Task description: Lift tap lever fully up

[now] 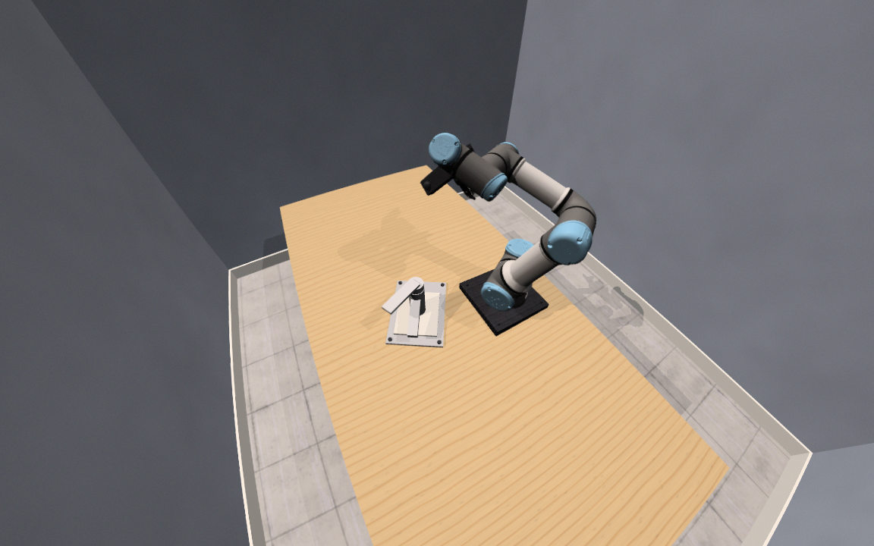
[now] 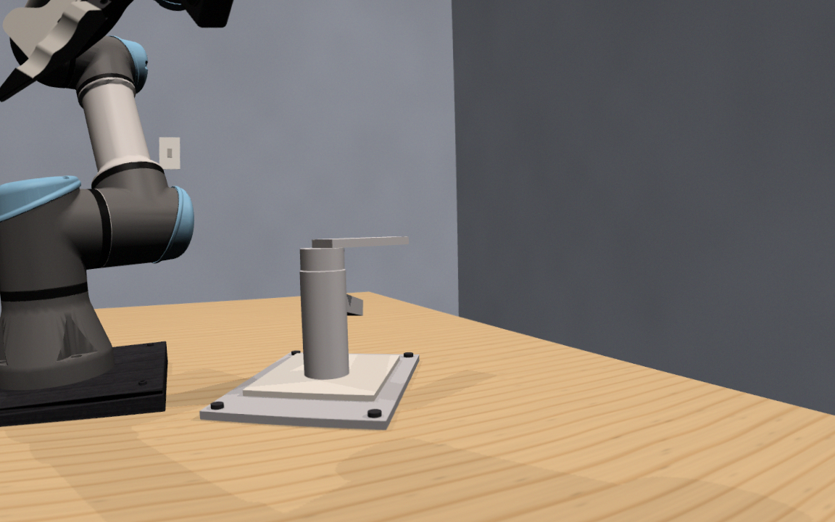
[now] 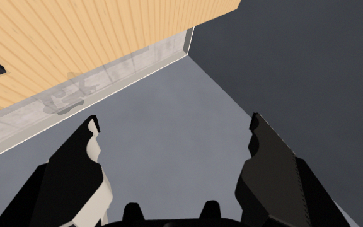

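The grey tap (image 2: 324, 311) stands upright on a light plate (image 2: 313, 392) on the wooden table, next to the arm's base. Its flat lever (image 2: 361, 241) lies level on top of the tap body; in the overhead view the lever (image 1: 402, 294) points to the left. My gripper (image 3: 175, 115) is open and empty, high above the table's far end and far from the tap. In the wrist view it points at the grey wall, with no tap in sight. In the overhead view the gripper (image 1: 435, 180) shows as a dark block.
The arm's black base plate (image 1: 503, 304) sits just right of the tap plate. A tiled floor strip with a low white rim (image 1: 260, 380) runs around the table. Grey walls stand close behind.
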`<state>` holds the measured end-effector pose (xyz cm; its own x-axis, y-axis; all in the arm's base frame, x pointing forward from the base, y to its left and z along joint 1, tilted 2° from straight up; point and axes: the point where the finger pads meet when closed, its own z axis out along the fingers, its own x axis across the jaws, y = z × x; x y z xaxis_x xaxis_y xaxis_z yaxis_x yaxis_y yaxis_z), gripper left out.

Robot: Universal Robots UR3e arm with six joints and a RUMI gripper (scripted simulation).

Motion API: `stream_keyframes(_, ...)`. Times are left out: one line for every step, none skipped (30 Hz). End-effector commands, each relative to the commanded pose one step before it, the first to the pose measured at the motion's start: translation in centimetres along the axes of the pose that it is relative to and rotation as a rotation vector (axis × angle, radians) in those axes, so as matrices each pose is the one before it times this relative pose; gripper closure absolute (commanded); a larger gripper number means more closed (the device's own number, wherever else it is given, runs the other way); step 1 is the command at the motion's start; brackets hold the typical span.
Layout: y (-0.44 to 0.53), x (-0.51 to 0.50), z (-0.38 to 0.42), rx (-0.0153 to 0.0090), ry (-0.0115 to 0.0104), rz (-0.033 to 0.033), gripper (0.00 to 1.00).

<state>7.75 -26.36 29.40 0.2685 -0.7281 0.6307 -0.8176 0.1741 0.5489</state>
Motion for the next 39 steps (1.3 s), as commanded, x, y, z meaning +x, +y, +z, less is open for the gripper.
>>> stream_keyframes(0.0266, 0.062, -0.0384, 0.00066, 0.00130, 0.00186, 0.00)
stream_keyframes(-0.0216, 0.006, -0.0110, 0.00070, -0.00010, -0.00014, 0.00)
stream_keyframes(-0.0409, 0.011, -0.0208, 0.00132, -0.00018, -0.00026, 0.00)
stream_keyframes(-0.0685, 0.012, -0.0297, 0.00207, -0.00040, -0.00058, 0.00)
stream_keyframes(-0.0920, 0.000, -0.0318, 0.00244, -0.00064, -0.00120, 0.00)
stream_keyframes(-0.1056, 0.011, -0.0411, 0.00302, -0.00068, -0.00084, 0.00)
stream_keyframes(-0.1350, 0.014, -0.0518, 0.00385, -0.00093, -0.00104, 0.00)
stream_keyframes(-0.1683, 0.017, -0.0646, 0.00479, -0.00117, -0.00161, 0.00)
stream_keyframes(-0.2040, 0.019, -0.0783, 0.00579, -0.00143, -0.00203, 0.00)
stream_keyframes(-0.2417, 0.021, -0.0928, 0.00683, -0.00172, -0.00241, 0.00)
stream_keyframes(-0.2812, 0.022, -0.1079, 0.00791, -0.00203, -0.00281, 0.00)
stream_keyframes(-0.3222, 0.023, -0.1235, 0.00901, -0.00236, -0.00323, 0.00)
stream_keyframes(-0.3643, 0.023, -0.1394, 0.01013, -0.00272, -0.00366, 0.00)
stream_keyframes(-0.4073, 0.022, -0.1555, 0.01124, -0.00310, -0.00411, 0.00)
stream_keyframes(0.0000, 0.000, 0.0000, 0.00000, 0.00000, 0.00000, 0.00)
stream_keyframes(0.0000, 0.000, 0.0000, 0.00000, 0.00000, 0.00000, 0.00)
stream_keyframes(-0.4509, 0.019, -0.1717, 0.01235, -0.00350, -0.00456, 0.00)
stream_keyframes(-0.4949, 0.015, -0.1878, 0.01343, -0.00394, -0.00502, 0.00)
stream_keyframes(-0.5389, 0.009, -0.2036, 0.01449, -0.00439, -0.00548, 0.00)
stream_keyframes(-0.5827, 0.001, -0.2190, 0.01551, -0.00487, -0.00594, 0.00)
stream_keyframes(-0.6261, -0.008, -0.2339, 0.01648, -0.00538, -0.00641, 0.00)
stream_keyframes(-0.6688, -0.020, -0.2480, 0.01740, -0.00590, -0.00687, 0.00)
stream_keyframes(-0.7105, -0.033, -0.2612, 0.01826, -0.00645, -0.00732, 0.00)
stream_keyframes(-0.7510, -0.049, -0.2733, 0.01904, -0.00702, -0.00776, 0.00)
stream_keyframes(-0.7900, -0.066, -0.2842, 0.01976, -0.00761, -0.00818, 0.00)
stream_keyframes(-0.8273, -0.086, -0.2938, 0.02039, -0.00821, -0.00859, 0.00)
stream_keyframes(-0.8627, -0.107, -0.3018, 0.02094, -0.00883, -0.00898, 0.00)
stream_keyframes(0.0000, 0.000, 0.0000, 0.00000, 0.00000, 0.00000, 0.00)
stream_keyframes(-0.8958, -0.130, -0.3082, 0.02141, -0.00945, -0.00935, 0.00)
stream_keyframes(0.0000, 0.000, 0.0000, 0.00000, 0.00000, 0.00000, 0.00)
stream_keyframes(-0.9265, -0.155, -0.3128, 0.02178, -0.01008, -0.00969, 0.00)
stream_keyframes(0.0000, 0.000, 0.0000, 0.00000, 0.00000, 0.00000, 0.00)
stream_keyframes(0.0000, 0.000, 0.0000, 0.00000, 0.00000, 0.00000, 0.00)
stream_keyframes(-0.9545, -0.181, -0.3155, 0.02207, -0.01070, -0.01000, 0.00)
stream_keyframes(-0.9796, -0.209, -0.3163, 0.02226, -0.01133, -0.01028, 0.00)
stream_keyframes(0.0000, 0.000, 0.0000, 0.00000, 0.00000, 0.00000, 0.00)
stream_keyframes(-1.0015, -0.237, -0.3152, 0.02236, -0.01194, -0.01053, 0.00)
stream_keyframes(0.0000, 0.000, 0.0000, 0.00000, 0.00000, 0.00000, 0.00)
stream_keyframes(-1.0203, -0.266, -0.3120, 0.02237, -0.01253, -0.01073, 0.00)
